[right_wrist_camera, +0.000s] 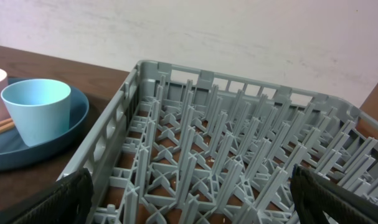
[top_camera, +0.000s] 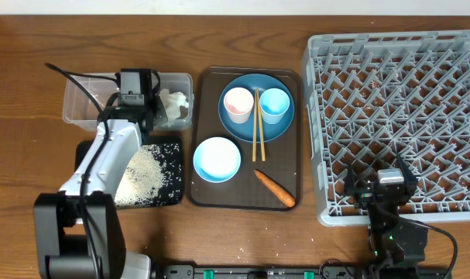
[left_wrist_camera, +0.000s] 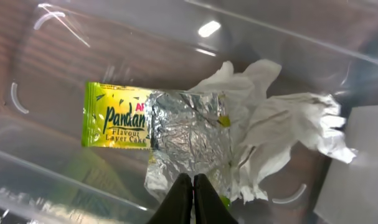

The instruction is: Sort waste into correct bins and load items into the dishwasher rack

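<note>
Dark wooden worktop (top_camera: 33,46) is seen running under everything. Over at the clear tub (left_wrist_camera: 288,31) the left jaws are pressed tightly together, tips just over the near edge of the foil. Whether that edge is nipped cannot be told. Straight ahead of them the yellow-green wrapper (left_wrist_camera: 117,118) is laid flat on the tub floor, silver side opened up, and ahead to the right the crumpled white paper (left_wrist_camera: 282,124) is bunched against it. Behind those jaws the rice (top_camera: 145,174) is spread over the black tray (top_camera: 175,167). Across at the right arm, the jaws are held wide apart. The grey dishwasher rack (right_wrist_camera: 238,149) is framed between and ahead of them, with its tines close in front. Well off to their left the light blue cup (right_wrist_camera: 38,106) is stood upright on the blue plate (right_wrist_camera: 27,157).
</note>
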Tool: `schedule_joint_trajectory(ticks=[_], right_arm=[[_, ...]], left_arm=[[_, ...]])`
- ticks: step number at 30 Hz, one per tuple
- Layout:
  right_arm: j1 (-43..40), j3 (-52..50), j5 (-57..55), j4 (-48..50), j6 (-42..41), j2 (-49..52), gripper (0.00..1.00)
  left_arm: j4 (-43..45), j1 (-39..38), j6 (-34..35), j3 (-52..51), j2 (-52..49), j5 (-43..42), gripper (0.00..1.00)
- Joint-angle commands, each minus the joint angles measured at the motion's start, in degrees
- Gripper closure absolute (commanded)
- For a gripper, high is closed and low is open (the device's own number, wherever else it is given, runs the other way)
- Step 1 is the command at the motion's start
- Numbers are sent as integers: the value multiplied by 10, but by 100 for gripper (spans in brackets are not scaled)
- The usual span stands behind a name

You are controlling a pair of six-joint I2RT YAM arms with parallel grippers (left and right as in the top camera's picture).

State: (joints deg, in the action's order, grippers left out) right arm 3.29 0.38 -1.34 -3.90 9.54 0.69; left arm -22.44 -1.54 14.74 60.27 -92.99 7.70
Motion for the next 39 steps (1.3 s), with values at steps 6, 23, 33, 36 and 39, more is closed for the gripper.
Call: schedule_joint_trajectory(ticks=[6,23,33,36,39], right_arm=[[-11,-1,-6,-2,2,-2,1],[-11,-1,-6,-2,2,-2,1],[-11,-1,-6,-2,2,-2,1],[-11,-1,-6,-2,2,-2,1],[-11,-1,-6,-2,2,-2,1]], left_arm=[[-14,4,-8,13,51,8,94],[-330,119,270,64,195,113,94],[-425,308,289,28,192,32,93],[-429,366,289,9,181,17,93],[-431,415,289,-11,167,17,93]])
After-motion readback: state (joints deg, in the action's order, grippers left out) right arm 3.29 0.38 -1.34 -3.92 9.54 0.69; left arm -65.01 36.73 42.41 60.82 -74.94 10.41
